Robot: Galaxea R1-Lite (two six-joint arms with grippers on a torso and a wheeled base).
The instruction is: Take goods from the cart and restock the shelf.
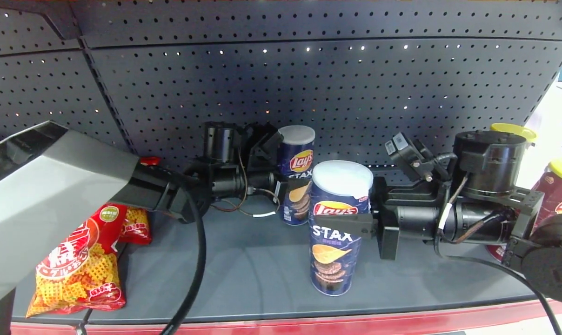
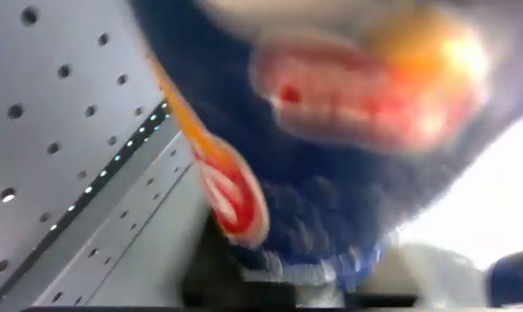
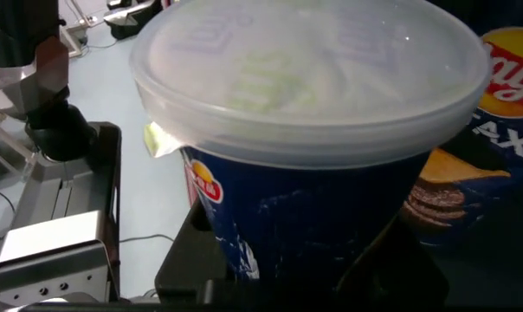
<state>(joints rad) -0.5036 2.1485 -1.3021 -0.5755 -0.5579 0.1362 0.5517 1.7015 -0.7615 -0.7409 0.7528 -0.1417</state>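
Note:
Two blue chip cans with white lids stand upright on the grey shelf (image 1: 244, 274). The front can (image 1: 339, 232) is near the shelf's middle, and my right gripper (image 1: 353, 225) comes in from the right and is shut on it at mid-height, one dark finger (image 1: 344, 226) across its label. The right wrist view shows this can's lid (image 3: 313, 95) close up. The rear can (image 1: 298, 172) stands near the pegboard, with my left gripper (image 1: 284, 184) shut on its left side. That can (image 2: 331, 173) looms blurred in the left wrist view.
A red snack bag (image 1: 76, 270) lies at the shelf's front left, a smaller one (image 1: 137, 225) behind it. Red cans with yellow lids (image 1: 560, 186) stand at the right end. The pegboard wall (image 1: 355, 83) backs the shelf. Free space lies between the bags and the front can.

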